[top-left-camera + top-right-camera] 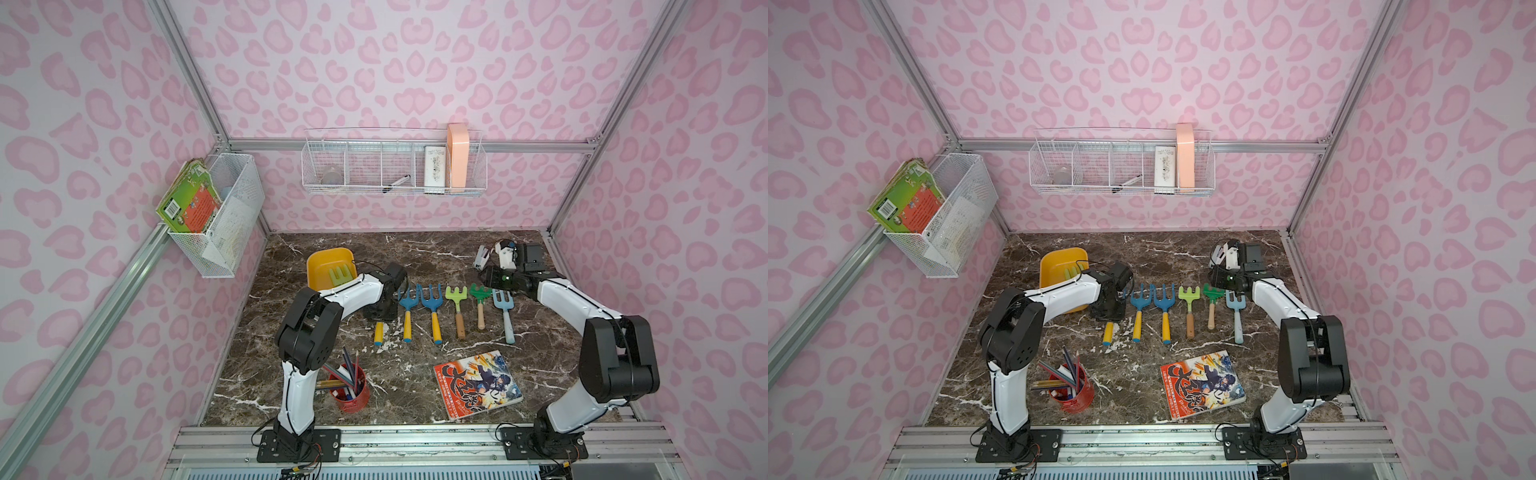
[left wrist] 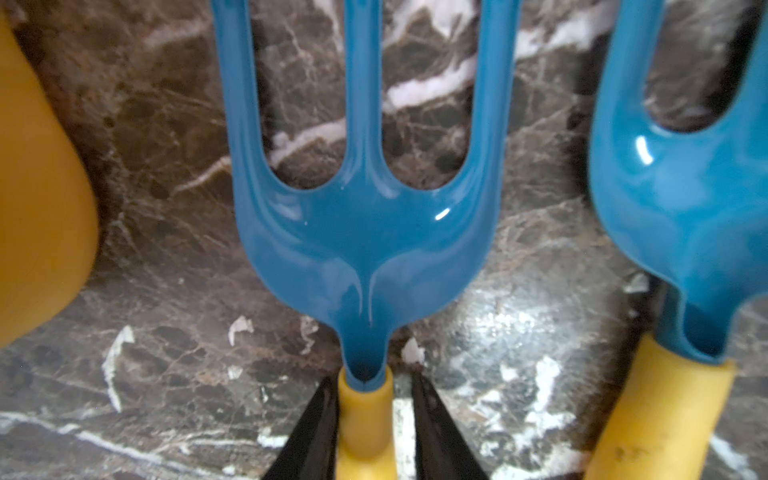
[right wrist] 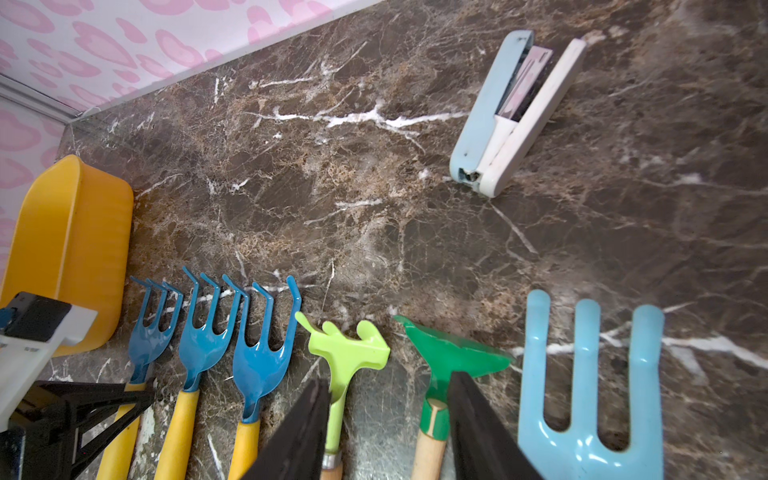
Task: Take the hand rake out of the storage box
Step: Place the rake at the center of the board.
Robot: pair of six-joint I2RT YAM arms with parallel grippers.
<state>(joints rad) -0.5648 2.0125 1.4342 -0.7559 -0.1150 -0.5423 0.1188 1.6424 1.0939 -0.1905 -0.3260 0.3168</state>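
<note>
The yellow-orange storage box (image 1: 322, 259) stands at the back left of the marble table, and a light green hand rake (image 1: 340, 275) lies inside it, partly hidden by my left arm. Right of the box, a blue hand rake (image 2: 365, 232) with a yellow handle (image 1: 379, 333) lies flat on the table. My left gripper (image 2: 372, 380) straddles that handle just below the head. It is open: one finger touches the handle and the other stands clear. My right gripper (image 3: 386, 419) hovers open and empty over the row of rakes, farther right.
Several more rakes lie side by side: blue (image 1: 407, 307), blue (image 1: 432, 309), light green (image 1: 456, 307), green (image 1: 480, 301) and pale blue (image 1: 503, 311). A stapler (image 3: 511, 116) lies at the back right. In front are a red pencil cup (image 1: 349, 388) and a comic book (image 1: 478, 384).
</note>
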